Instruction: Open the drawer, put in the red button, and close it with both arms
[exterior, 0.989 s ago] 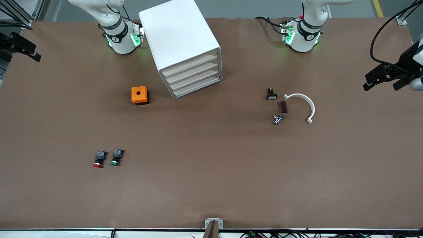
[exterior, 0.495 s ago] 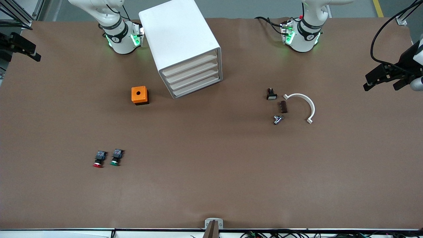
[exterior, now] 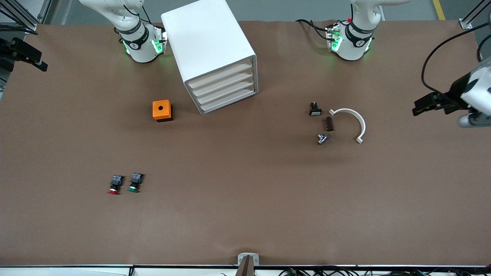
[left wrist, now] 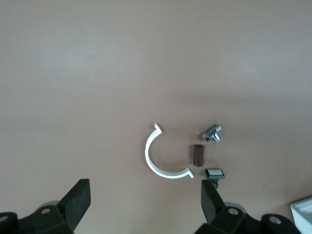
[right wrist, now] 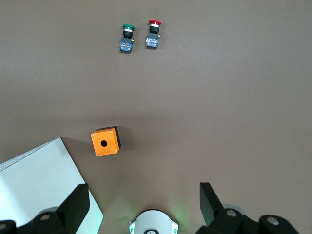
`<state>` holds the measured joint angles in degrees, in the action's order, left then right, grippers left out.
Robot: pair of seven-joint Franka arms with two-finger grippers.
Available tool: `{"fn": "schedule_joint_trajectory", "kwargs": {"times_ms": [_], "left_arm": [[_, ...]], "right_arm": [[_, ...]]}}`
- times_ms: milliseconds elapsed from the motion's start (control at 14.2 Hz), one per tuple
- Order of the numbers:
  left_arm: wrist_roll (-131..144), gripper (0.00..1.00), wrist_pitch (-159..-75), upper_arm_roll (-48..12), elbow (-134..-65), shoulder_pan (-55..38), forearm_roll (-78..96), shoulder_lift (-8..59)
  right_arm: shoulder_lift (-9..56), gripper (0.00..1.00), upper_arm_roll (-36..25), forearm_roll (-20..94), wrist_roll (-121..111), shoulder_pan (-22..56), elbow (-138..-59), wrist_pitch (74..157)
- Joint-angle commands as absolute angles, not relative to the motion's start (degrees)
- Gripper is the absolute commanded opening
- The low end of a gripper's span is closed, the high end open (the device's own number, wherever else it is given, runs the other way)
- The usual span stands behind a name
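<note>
Front view | drawer cabinet (exterior: 215, 57): four drawers shut | red button (exterior: 114, 184): on table

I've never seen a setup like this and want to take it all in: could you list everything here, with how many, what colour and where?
Drawer cabinet: one, white, four drawers shut, between the arm bases.
Orange box: one, beside the cabinet, toward the right arm's end.
Red button: one, red cap, nearer the front camera than the orange box.
Green button: one, green cap, beside the red button.
Curved clip: one, white, toward the left arm's end.
Small parts: three, dark or metallic, beside the clip.
Table: one, brown.
Left gripper: black, open, over the table's left-arm end.
Right gripper: black, open, raised above its own base, waiting.
</note>
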<state>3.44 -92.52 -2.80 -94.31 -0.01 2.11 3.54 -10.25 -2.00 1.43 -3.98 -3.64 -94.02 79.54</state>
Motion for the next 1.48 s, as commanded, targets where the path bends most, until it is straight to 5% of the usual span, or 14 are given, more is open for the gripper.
{"fn": "schedule_joint_trajectory", "kwargs": {"times_ms": [0, 283, 848, 1413], "left_arm": [[4.48, 1.00, -90.97, -6.75, -93.34, -0.26, 1.76, 7.46], [15.52, 1.00, -90.97, -11.94, -92.99, -2.71, 1.76, 13.08], [49.43, 1.00, -91.05, -12.22, -88.69, -17.21, 1.23, 26.26], [78.98, 1.00, -81.91, -11.95, -74.80, -27.42, 14.48, 37.61]], "right_arm": [[-11.51, 1.00, -1.41, 2.02, -4.13, -4.66, -95.01, 79.72], [-11.51, 1.00, -1.41, 1.93, -4.31, -4.66, -94.75, 79.63], [-11.43, 1.00, -1.32, 1.85, -4.31, -4.57, -94.57, 79.28], [-10.99, 1.00, -1.32, 1.41, -4.83, -4.66, -93.43, 79.19]]}}
